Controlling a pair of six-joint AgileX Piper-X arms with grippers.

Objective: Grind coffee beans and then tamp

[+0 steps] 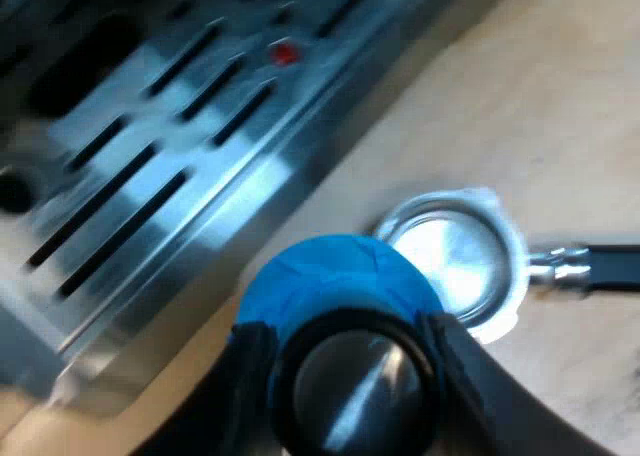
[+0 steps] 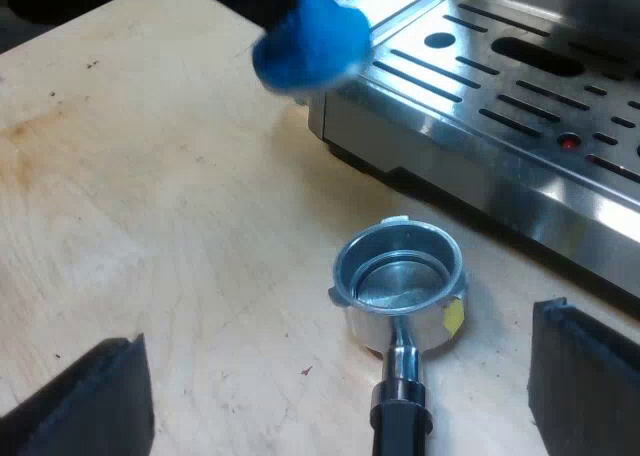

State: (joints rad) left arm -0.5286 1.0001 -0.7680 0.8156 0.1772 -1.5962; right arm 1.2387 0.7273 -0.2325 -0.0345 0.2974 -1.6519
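Observation:
My left gripper is shut on the blue tamper, its black fingers clamped on either side of the metal top. The tamper hangs in the air off to the side of the metal holder. The holder lies loose on the wooden table, its basket showing bare shiny metal and its dark handle pointing away from the machine. In the right wrist view the holder lies between the wide-apart fingers of my open right gripper. There the blue tamper hangs beside the corner of the machine's drip tray.
The espresso machine's steel drip tray with its long slots and a small red float stands close beside the holder, and its edge runs along the table. Bare wooden tabletop stretches away from the machine.

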